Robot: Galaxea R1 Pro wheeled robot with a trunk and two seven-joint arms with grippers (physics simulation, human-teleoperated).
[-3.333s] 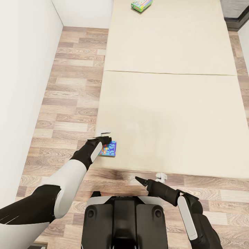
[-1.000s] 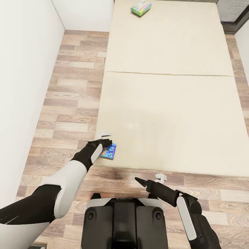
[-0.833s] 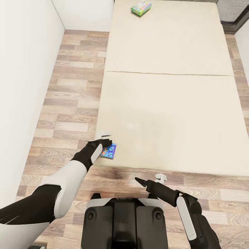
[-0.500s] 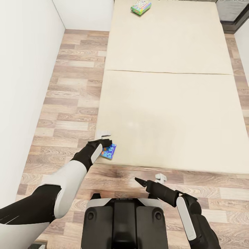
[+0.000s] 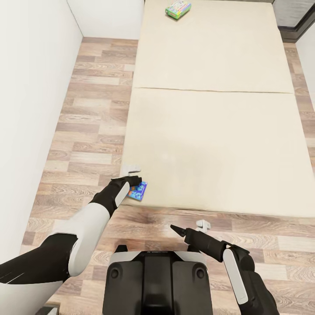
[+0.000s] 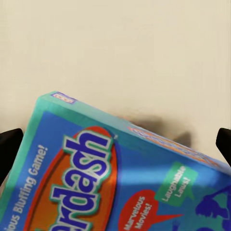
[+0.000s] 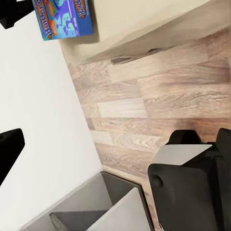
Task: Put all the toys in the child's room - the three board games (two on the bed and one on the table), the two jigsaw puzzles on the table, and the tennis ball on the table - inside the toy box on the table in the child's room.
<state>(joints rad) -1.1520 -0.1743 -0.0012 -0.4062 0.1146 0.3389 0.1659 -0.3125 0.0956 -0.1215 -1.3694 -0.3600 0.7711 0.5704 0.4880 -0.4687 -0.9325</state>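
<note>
Entry, read left to right across the head view.

White wall (image 5: 30,109): the left side of the room is being closed off by it. A strip of wooden floor (image 5: 92,109) is being left open between wall and bed.

Left gripper (image 5: 131,174): it is being held at the near left corner of the bed (image 5: 210,144), right at the blue board game (image 5: 138,190). In the left wrist view two dark fingertips (image 6: 9,147) are being seen on either side of the box (image 6: 115,183), parted wide. Whether the box is being clamped or merely straddled cannot be told.

Blue board game: it is being seen at the corner of the beige mattress, close to the near edge and to the left edge. Little margin is being left there; a slip outward is judged likely to send it to the floor.

Green-edged board game (image 5: 178,8): it is lying at the far end of the bed, well apart from the robot and untouched.

Right gripper (image 5: 189,226): it is being held over the floor just before the bed's near edge, with nothing being carried. Its fingers are being seen apart.

Progress, as a judgement: the task is being judged early. The green-edged game is still lying on the mattress, the blue one is at the left gripper, and nothing is being shown as delivered.

Open room: the mattress between the two games is bare. Free floor is being offered along the bed's left side and near edge.
</note>
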